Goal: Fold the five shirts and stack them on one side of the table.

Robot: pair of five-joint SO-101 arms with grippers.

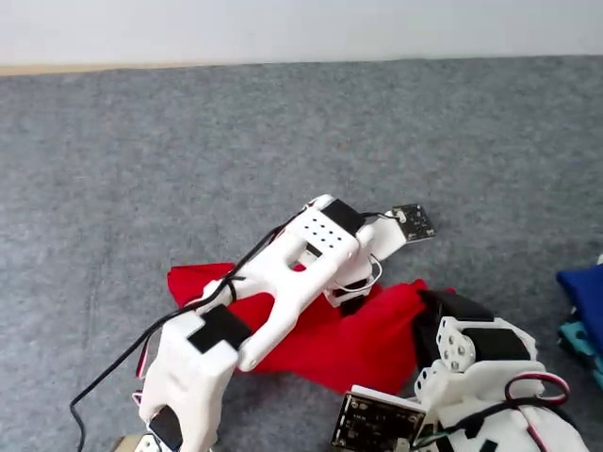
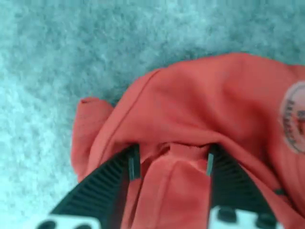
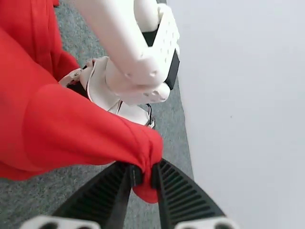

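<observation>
A red shirt [image 1: 325, 347] lies crumpled on the grey table [image 1: 283, 141], near its front edge. My left gripper [image 1: 350, 299] comes down on the shirt's middle. In the left wrist view it [image 2: 170, 162] is open, its jaws wide apart with a bunched fold of the red shirt [image 2: 214, 105] between them. My right gripper [image 1: 426, 299] is at the shirt's right corner. In the right wrist view it [image 3: 143, 176] is shut on a pinched tip of the red shirt [image 3: 57, 129], which is lifted off the table.
A blue shirt [image 1: 589, 297] and a teal one [image 1: 577, 339] lie at the right edge of the table. The left arm [image 3: 138, 52] crosses close in front of the right gripper. A cable [image 1: 122, 363] trails from the left arm. The back half of the table is bare grey cloth.
</observation>
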